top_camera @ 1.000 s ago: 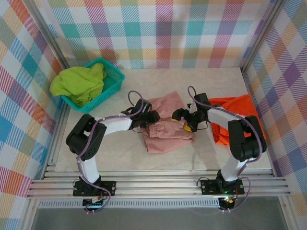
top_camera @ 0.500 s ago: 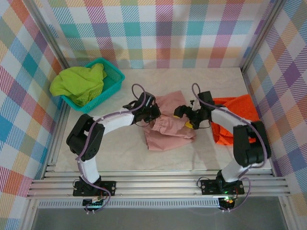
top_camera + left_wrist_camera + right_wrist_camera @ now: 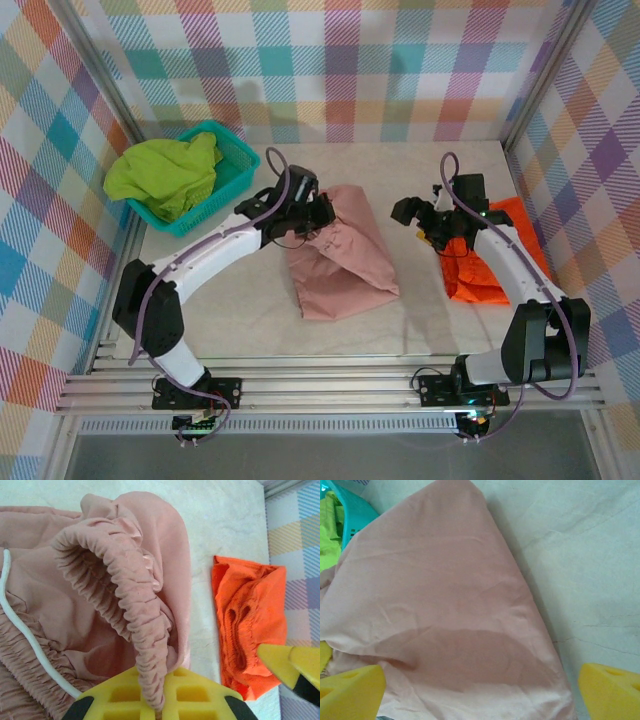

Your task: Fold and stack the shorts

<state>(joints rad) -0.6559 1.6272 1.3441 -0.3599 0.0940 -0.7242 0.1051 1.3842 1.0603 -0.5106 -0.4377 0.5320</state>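
Top external view: contents of the counter (image 3: 420, 320), with every place given from the pink shorts (image 3: 340, 265).

1. Pink shorts. They lie in the middle of the counter as a roughly triangular piece. The broad end is toward the near edge, and the far end is gathered at the left gripper.
2. Left gripper (image 3: 320, 212). It sits at the far end of the pink shorts, with its fingers closed tight on the elastic waistband (image 3: 125, 615). In the left wrist view the gathered band runs down between the two yellow pads (image 3: 120, 695). A white drawcord (image 3: 30, 635) crosses the fabric just beside the band.
3. Right gripper (image 3: 418, 222). It is to the right of the pink shorts and apart from them, over the strip of counter between them and the orange shorts (image 3: 490, 265). Its fingers (image 3: 350, 690) are spread wide and hold nothing. The right wrist view looks out between them onto smooth pink cloth.
4. Orange shorts. These lie folded to the right of the pink shorts, apart from them, and partly under the right arm.
5. Green shorts (image 3: 165, 175). They are well to the far left of the pink shorts, bundled inside the teal basket (image 3: 240, 160) and spilling over its rim.
6. Teal basket. It stands to the far left of the pink shorts and does not touch them.
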